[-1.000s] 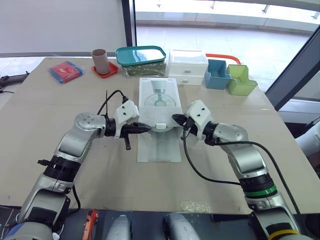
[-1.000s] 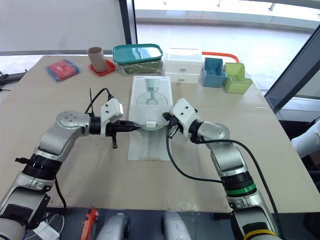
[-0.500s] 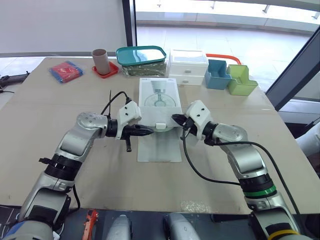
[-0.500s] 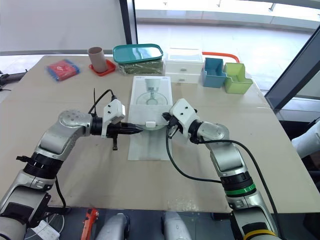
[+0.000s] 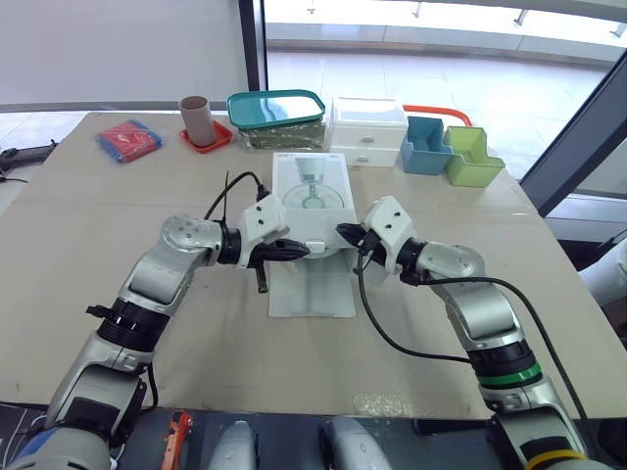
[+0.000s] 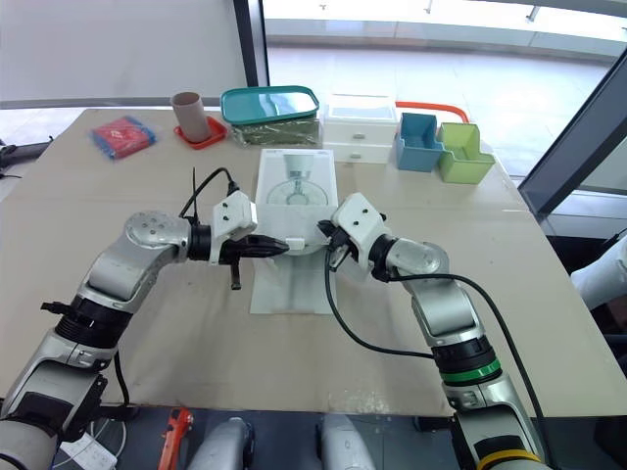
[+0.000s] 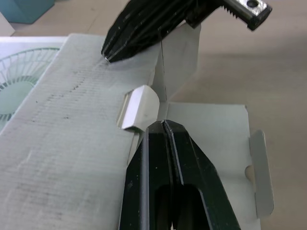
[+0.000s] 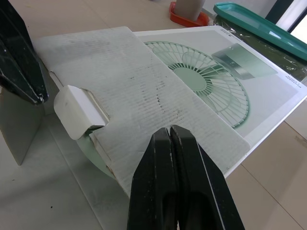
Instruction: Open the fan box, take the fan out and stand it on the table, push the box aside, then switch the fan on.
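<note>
The white fan box (image 5: pixel 312 191), printed with a green fan, lies flat at the table's middle. Its end flap (image 5: pixel 312 289) is folded down onto the table toward me. A small white tab (image 7: pixel 139 108) sticks out at the open end, with a pale round edge (image 8: pixel 96 158) showing under it. My left gripper (image 5: pixel 302 251) is shut with nothing in it, its tips just left of the tab. My right gripper (image 5: pixel 343 232) is also shut and empty, at the box's right front corner, over the top face (image 8: pixel 158 91).
Along the far edge stand a red packet (image 5: pixel 129 139), a brown cup on a red coaster (image 5: pixel 195 117), a teal-lidded container (image 5: pixel 277 110), a white drawer unit (image 5: pixel 368 130), and blue (image 5: pixel 428 145) and green (image 5: pixel 472 157) bins.
My left gripper has moved slightly right, closer to the tab at the box's open end. The right gripper and the box have stayed put.
</note>
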{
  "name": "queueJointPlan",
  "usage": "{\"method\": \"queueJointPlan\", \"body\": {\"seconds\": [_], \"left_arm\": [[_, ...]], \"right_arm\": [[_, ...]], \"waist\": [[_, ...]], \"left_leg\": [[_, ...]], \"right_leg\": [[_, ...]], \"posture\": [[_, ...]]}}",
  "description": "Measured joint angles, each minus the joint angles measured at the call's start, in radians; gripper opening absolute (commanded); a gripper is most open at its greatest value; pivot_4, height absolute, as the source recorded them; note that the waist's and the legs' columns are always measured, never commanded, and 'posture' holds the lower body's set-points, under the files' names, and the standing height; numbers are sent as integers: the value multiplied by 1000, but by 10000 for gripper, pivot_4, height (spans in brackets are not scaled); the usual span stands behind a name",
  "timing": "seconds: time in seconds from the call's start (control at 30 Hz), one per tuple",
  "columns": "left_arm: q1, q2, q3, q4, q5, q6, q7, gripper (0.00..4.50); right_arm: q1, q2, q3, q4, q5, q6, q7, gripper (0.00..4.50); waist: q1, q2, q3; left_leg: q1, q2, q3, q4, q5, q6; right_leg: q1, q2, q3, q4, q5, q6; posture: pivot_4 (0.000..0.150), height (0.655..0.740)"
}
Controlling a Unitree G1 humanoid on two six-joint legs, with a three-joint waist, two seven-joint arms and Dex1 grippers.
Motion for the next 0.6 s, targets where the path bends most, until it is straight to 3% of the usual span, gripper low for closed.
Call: {"method": "queueJointPlan", "body": {"seconds": [0.6], "left_arm": [[-15,152,1,-7,-29,60,-188,0]], "right_arm": [[6,4,0,-4,0,-2,-1,345]], "waist": [[-2,0,0]], "left_leg": [[0,0,0,0,0,0]], "right_leg": [[0,1,0,0,0,0]], "posture": [[1500,7400]]}}
